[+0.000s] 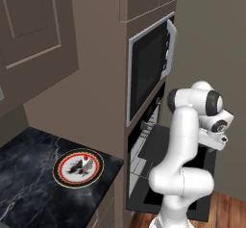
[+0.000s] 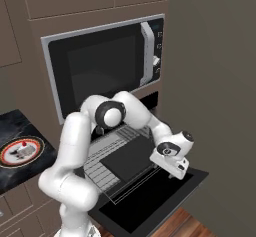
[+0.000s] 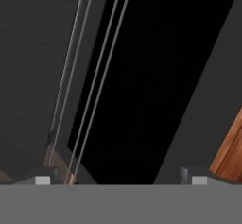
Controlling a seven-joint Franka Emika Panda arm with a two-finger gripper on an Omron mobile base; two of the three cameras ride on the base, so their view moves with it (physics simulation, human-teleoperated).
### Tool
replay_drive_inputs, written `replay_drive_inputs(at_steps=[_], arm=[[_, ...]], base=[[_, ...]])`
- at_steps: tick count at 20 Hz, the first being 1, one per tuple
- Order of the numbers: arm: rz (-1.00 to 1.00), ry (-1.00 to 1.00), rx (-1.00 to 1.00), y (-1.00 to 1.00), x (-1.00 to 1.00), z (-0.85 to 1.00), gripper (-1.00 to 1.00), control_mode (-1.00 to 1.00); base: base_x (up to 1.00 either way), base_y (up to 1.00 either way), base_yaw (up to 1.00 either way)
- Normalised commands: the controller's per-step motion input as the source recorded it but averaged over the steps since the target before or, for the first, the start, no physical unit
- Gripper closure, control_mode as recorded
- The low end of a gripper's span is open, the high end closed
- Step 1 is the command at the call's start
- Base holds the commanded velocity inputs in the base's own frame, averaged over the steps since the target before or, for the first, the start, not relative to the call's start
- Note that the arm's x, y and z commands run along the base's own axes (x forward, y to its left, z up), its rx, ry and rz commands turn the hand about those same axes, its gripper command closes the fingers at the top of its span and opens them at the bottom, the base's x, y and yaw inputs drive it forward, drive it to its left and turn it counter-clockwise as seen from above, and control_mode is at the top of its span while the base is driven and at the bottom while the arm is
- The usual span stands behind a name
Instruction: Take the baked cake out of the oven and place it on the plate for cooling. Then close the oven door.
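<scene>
White arm fills the lower right of the left base view, bent over the dropped-open oven door [image 1: 192,174]. Behind it the oven [image 1: 144,140] shows its wire racks. On the dark counter [image 1: 29,174] to the left sits the plate [image 1: 78,168]; the cake [image 1: 86,162] looks to be on it already, a pale bit with a red dot.

From the right base view, the gripper [image 2: 176,171] hangs over the door's [image 2: 150,201] far right side, clear of the pulled-out rack [image 2: 115,166]. Plate [image 2: 20,151] and cake [image 2: 22,150] lie far left on the counter.

Hand view: fingertips [image 3: 42,180] stand wide apart and hold nothing, above black glass and rack wires [image 3: 94,76].

Judging by this, what's left is the door: stiff, hinged, likely weighty. Its glass would be slippery, so I would push up from under the free edge or at the bar handle.
</scene>
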Motion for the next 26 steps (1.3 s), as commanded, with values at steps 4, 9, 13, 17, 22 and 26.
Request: replay_drive_inputs(at_steps=[4, 9, 13, 17, 22, 26], arm=[[-0.14, 0.0, -0.15, 0.01, 0.3, -0.53, -1.0, -1.0], [-0.14, 0.0, -0.18, 0.08, 0.21, -0.5, -1.0, -1.0], [-0.16, 0.0, -0.19, 0.03, 0.03, -0.43, -1.0, -1.0], [-0.13, 0.0, -0.15, 0.0, 0.0, -0.36, -1.0, -1.0], [-0.09, 0.02, -0.09, 0.0, 0.0, -0.33, -1.0, -1.0], [-0.02, 0.05, 0.0, 0.0, 0.0, -0.33, -1.0, -1.0]], base=[[0.0, 0.0, 0.0], [0.0, 0.0, 0.0], [0.0, 0.0, 0.0], [0.0, 0.0, 0.0], [0.0, 0.0, 0.0], [0.0, 0.0, 0.0]])
